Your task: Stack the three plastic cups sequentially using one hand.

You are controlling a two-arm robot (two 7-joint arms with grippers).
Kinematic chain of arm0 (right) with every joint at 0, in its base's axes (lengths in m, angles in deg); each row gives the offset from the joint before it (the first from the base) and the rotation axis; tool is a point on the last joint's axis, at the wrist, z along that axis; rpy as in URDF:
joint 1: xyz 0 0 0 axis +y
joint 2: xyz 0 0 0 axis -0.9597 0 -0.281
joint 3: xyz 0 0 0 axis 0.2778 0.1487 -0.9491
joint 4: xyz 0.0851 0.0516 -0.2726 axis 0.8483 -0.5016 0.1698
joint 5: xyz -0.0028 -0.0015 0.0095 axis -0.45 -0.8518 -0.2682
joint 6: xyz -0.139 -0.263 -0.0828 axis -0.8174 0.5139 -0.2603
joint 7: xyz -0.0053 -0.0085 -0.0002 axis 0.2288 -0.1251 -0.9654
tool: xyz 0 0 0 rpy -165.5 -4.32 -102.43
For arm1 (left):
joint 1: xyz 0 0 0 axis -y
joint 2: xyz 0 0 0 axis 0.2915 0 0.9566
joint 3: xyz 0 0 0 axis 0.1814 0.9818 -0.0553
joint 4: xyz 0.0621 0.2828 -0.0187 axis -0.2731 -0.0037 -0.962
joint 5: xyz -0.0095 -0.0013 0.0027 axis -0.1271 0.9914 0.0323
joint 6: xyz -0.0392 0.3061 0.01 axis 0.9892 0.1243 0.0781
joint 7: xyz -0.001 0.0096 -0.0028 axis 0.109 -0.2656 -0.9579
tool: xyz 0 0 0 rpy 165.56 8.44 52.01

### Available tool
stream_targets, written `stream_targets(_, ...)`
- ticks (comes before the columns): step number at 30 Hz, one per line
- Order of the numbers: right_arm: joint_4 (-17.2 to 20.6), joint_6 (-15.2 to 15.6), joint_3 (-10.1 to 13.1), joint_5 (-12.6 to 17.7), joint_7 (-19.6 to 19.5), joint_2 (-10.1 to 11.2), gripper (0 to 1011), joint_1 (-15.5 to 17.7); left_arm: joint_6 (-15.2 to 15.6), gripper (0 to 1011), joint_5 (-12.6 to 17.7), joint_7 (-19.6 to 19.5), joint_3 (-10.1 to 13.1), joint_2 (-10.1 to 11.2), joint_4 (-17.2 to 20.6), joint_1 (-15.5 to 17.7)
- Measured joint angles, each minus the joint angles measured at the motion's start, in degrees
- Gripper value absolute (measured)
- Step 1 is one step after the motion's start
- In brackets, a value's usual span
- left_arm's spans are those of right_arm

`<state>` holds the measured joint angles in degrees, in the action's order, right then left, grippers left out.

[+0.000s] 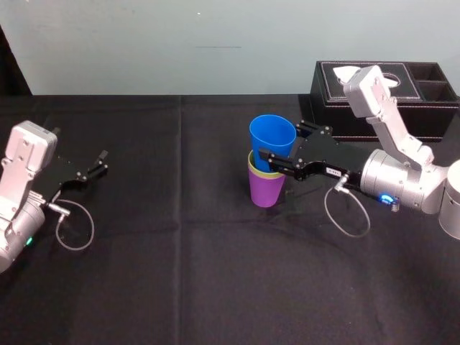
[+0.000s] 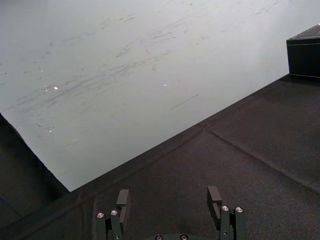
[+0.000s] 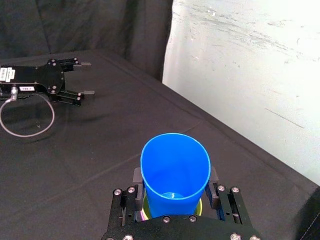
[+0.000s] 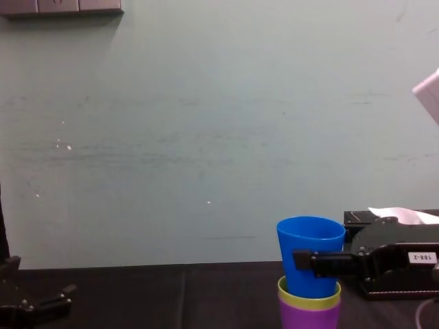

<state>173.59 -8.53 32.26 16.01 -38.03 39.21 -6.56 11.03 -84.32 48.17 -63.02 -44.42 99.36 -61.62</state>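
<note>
Left gripper (image 1: 100, 162): at the table's left side, low over the black cloth (image 1: 215, 273), well apart from the cups. Its jaws are spread with nothing between them, as the left wrist view (image 2: 168, 195) also shows. The right wrist view catches it far off across the table (image 3: 89, 78).

Purple cup (image 1: 266, 190): upright on the cloth near the table's middle, at the bottom of the stack (image 4: 309, 317).

Yellow-green cup (image 1: 253, 164): nested in the purple cup, with just its rim band showing above the purple rim (image 4: 309, 300).

Blue cup (image 1: 272, 136): set into the yellow-green cup, most of its wall rising above the two rims (image 4: 310, 250). In the head view it leans slightly to the right. It lies directly between the right gripper's jaws (image 3: 175, 160).

Right gripper (image 1: 282, 140): reaches in from the right, level with the blue cup's lower half. Its jaws are closed against opposite sides of the blue cup, gripping it (image 3: 175, 177). One finger (image 4: 305, 260) crosses the cup's front in the chest view.

Tissue box (image 1: 402, 115): black, at the table's back right, behind the right arm and apart from the stack.
</note>
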Motion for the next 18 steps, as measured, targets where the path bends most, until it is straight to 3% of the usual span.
stream_targets(16, -0.32, -0.13, -0.06, -0.02, 0.17, -0.06, 719, 0.13, 0.0, 1011, 0.0, 0.0, 0.0, 0.0, 0.0, 0.0)
stream_targets(18, -0.3, -0.13, -0.06, -0.01, 0.17, -0.05, 756, 0.13, 0.0, 1011, 0.0, 0.0, 0.0, 0.0, 0.0, 0.0)
